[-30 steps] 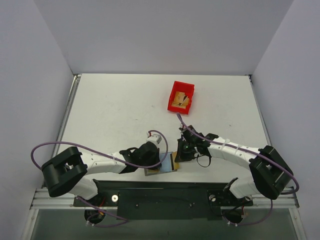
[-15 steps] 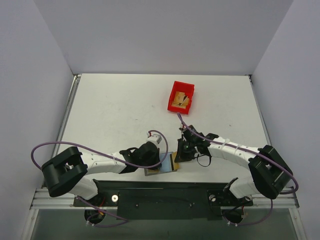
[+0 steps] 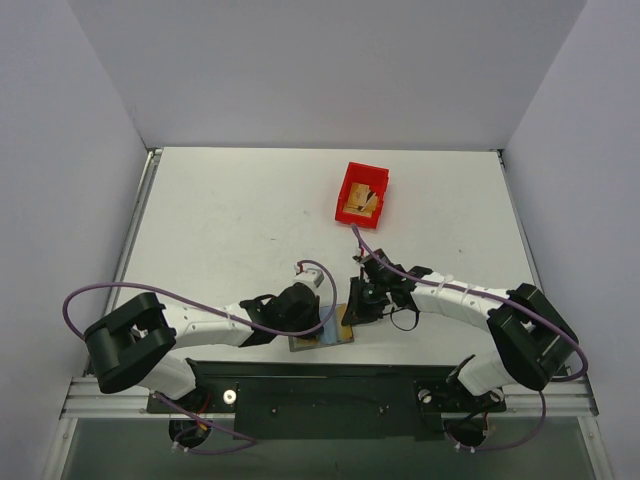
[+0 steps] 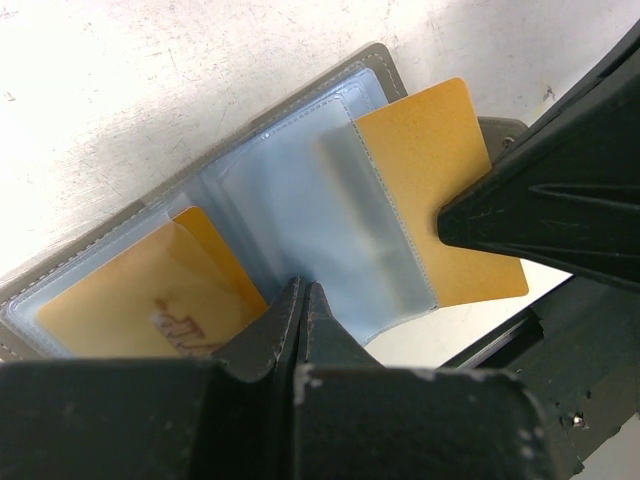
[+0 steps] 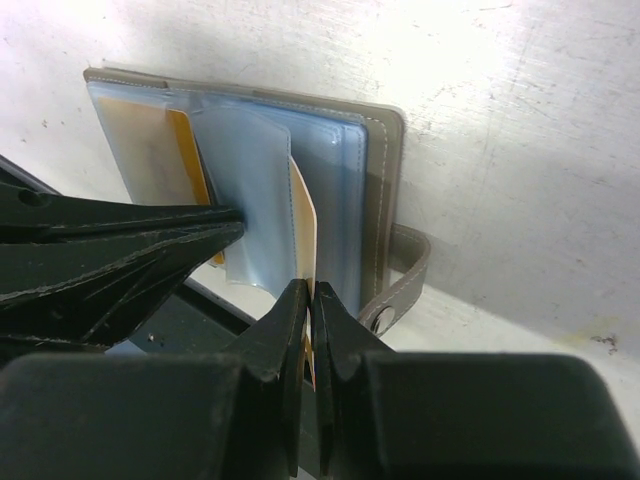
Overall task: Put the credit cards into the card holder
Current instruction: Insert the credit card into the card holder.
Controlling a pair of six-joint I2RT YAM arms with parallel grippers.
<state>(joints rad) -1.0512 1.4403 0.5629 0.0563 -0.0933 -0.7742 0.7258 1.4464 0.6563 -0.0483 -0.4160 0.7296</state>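
- The card holder (image 5: 386,170) lies open on the desk (image 3: 230,230) at 6 o'clock, close to the near edge and between the two arms. Its bluish clear sleeves face up.
- The left end effector (image 4: 302,305) is closed. Its tips meet at the sleeves' lower edge, near the fold. Whether a sleeve is pinched between them cannot be told.
- The right end effector (image 5: 308,300) is closed on a gold credit card (image 4: 440,190), gripping it by its outer edge.
- That card sits at the holder's 3 o'clock side, partly under a clear sleeve, with the rest sticking out past the grey cover.
- A second credit card (image 4: 120,305) lies tucked in a pocket on the 9 o'clock side.
- The holder's closing tab (image 5: 405,285) lies flat on the desk beside the cover, with its snap showing.
- A red bin (image 3: 368,172) stands well apart, at about 1 o'clock from the holder. It holds something tan, too small to make out.
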